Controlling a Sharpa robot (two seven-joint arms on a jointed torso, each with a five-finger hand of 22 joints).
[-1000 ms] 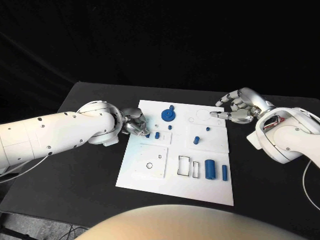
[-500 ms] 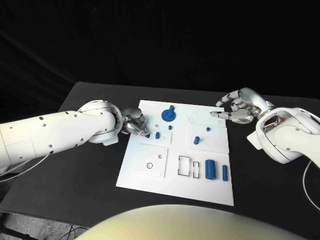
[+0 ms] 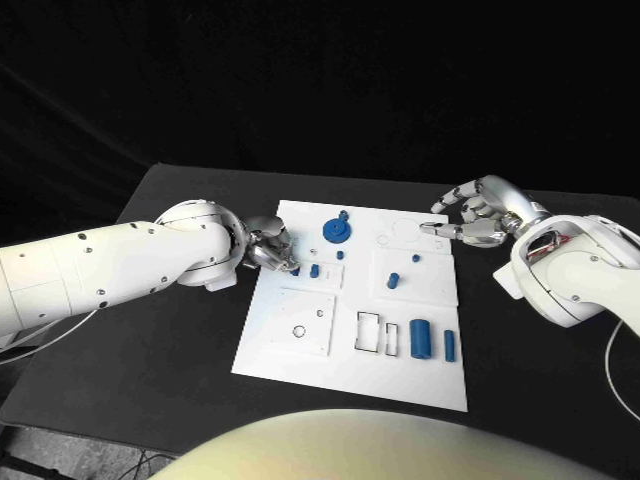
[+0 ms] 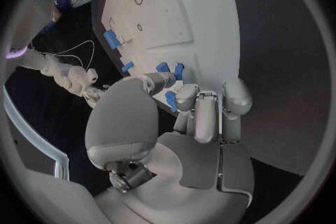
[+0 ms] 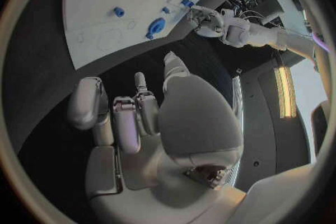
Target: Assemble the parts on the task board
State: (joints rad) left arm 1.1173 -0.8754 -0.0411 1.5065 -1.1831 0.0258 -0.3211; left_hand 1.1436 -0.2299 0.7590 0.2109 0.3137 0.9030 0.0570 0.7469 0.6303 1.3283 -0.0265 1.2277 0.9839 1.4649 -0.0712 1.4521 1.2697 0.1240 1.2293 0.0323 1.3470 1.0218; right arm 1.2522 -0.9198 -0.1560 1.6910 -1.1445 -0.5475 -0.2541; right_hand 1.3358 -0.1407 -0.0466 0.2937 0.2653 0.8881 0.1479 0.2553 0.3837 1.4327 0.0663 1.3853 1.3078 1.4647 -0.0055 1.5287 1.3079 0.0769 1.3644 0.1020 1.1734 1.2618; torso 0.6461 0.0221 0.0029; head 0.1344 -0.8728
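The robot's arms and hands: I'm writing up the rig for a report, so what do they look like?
Both arms are smooth white shells dotted with small dark screws. The left arm has a thin cable hanging under it; the right arm shows red wiring near its wrist. The left hand and right hand are silver, with segmented fingers and rounded pads.

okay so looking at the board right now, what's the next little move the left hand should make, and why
Probably open the left hand to release the small blue piece beside its fingertips. That hand sits at the white board's left edge, fingers curled toward the piece, though a grip can't be confirmed. The right hand hovers at the board's far right corner, holding nothing.
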